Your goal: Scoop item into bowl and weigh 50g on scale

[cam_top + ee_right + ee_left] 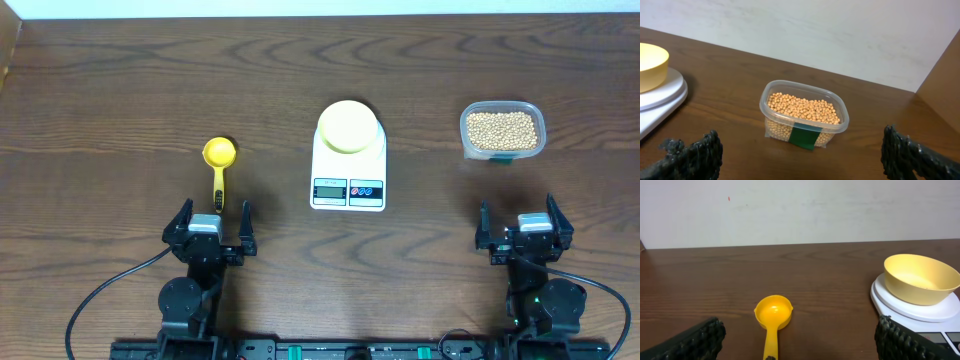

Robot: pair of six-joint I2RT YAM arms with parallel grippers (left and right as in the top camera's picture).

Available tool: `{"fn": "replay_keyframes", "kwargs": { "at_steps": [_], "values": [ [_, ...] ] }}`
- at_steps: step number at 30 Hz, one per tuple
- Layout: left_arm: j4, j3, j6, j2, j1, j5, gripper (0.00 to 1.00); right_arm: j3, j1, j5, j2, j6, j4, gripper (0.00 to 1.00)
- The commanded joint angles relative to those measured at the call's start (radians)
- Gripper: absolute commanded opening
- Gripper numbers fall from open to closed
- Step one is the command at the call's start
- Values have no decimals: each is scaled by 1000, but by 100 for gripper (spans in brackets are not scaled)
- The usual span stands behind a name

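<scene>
Overhead: the bowl [348, 126] sits on the scale [348, 185]. The scoop [219, 165] lies left of the scale, and the tub [464, 132] of beans [502, 127] is to its right. The left gripper [216, 208] and right gripper [518, 205] both have their jaws spread wide and hold nothing.

Left wrist: the fingers [695, 342] touch nothing.

Right wrist: the same, with the tub ahead.
</scene>
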Motion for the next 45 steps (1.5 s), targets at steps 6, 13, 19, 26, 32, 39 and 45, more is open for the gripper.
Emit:
{"fn": "replay_keyframes", "kwargs": {
  "at_steps": [6,13,19,26,32,39,45],
  "values": [
    [-45,-8,-5,-4,3,-18,98,-2,2,2,-8,-9,-4,99],
    [-39,-7,-8,-4,3,80,98,-2,2,2,-8,-9,-4,99],
    [-39,11,-1,23,3,81,97,-2,2,2,-8,-9,-4,99],
    [-42,118,18,204,3,70,98,-1,2,2,-8,-9,-4,99],
    [-42,268,18,439,3,71,98,-1,2,2,-8,-9,-4,99],
    [-159,551,18,738,3,75,98,-2,2,2,-8,-9,-3,99],
    [-433,911,17,1020,9,86,97,-2,2,2,-8,-9,-4,99]
  ]
}}
